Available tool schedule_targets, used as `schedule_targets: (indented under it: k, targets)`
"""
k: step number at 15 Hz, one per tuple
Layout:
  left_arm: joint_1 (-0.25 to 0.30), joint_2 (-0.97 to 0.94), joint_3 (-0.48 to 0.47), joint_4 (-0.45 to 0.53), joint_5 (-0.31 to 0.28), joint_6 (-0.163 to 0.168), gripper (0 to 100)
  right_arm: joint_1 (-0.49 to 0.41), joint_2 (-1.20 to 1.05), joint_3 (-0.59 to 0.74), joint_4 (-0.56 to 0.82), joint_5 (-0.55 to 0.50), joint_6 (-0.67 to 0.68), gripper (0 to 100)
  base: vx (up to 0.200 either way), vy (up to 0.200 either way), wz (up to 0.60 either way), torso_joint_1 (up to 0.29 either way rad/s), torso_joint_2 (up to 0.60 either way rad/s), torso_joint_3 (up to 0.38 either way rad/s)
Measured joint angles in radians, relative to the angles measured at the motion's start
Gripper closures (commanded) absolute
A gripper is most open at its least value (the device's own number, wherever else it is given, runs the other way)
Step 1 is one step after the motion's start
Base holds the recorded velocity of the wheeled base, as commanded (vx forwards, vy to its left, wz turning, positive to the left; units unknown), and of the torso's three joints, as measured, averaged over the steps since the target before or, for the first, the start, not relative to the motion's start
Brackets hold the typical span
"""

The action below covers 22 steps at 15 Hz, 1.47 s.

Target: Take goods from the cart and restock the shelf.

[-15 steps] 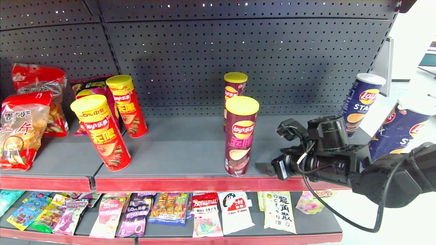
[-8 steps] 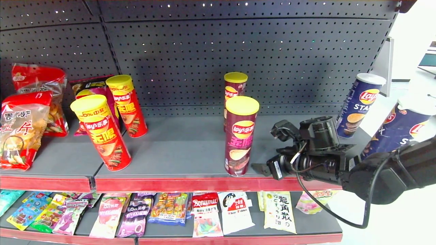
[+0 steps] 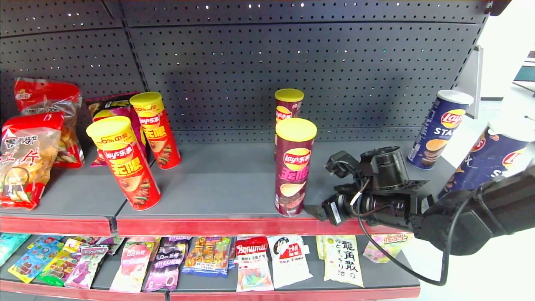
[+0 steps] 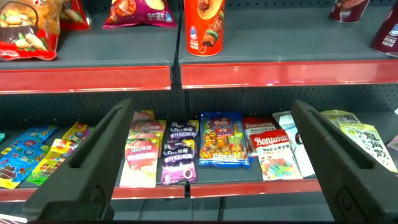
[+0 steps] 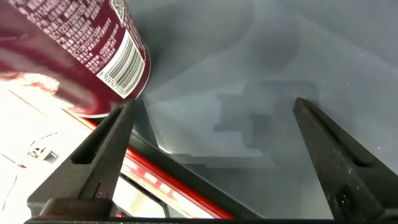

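Maroon chip can [image 3: 294, 167] is stood upright at the shelf [image 3: 225, 184] front edge | right claw [image 5: 214, 106] is spread wide, nothing held, one finger just beside the can's base | left claw [image 4: 211, 106] is spread wide, nothing held, faced toward candy bags [image 4: 217, 140]

A maroon, yellow-lidded can [image 3: 294, 167] stands on a grey, red-edged shelf [image 3: 217, 184].

On the upper shelf [image 3: 225, 179], snack bags [image 3: 29, 159] stood at the frame's far left, with 2 cans [image 3: 125, 163] just right of them. At centre, the front can [image 3: 294, 167] stood before the rear can [image 3: 288, 104]. The right pincer [image 3: 315, 211] sat just right of the front can, at the shelf's front edge. 2 more cans [image 3: 441, 129] stood far right. Flat packets [image 3: 250, 263] lined the lower shelf [image 3: 393, 274] along the bottom.
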<state>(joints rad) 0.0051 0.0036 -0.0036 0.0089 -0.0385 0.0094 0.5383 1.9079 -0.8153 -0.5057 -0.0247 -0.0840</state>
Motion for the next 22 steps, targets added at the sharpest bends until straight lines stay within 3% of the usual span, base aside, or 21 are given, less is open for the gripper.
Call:
schedule_targets:
  k: [22]
  targets:
    - [0.001,0.0,0.0,0.0,0.0,0.0,0,0.013,0.009,-0.015,0.0,-0.015,0.0,0,0.0,0.0,0.0,0.0,0.0,0.0]
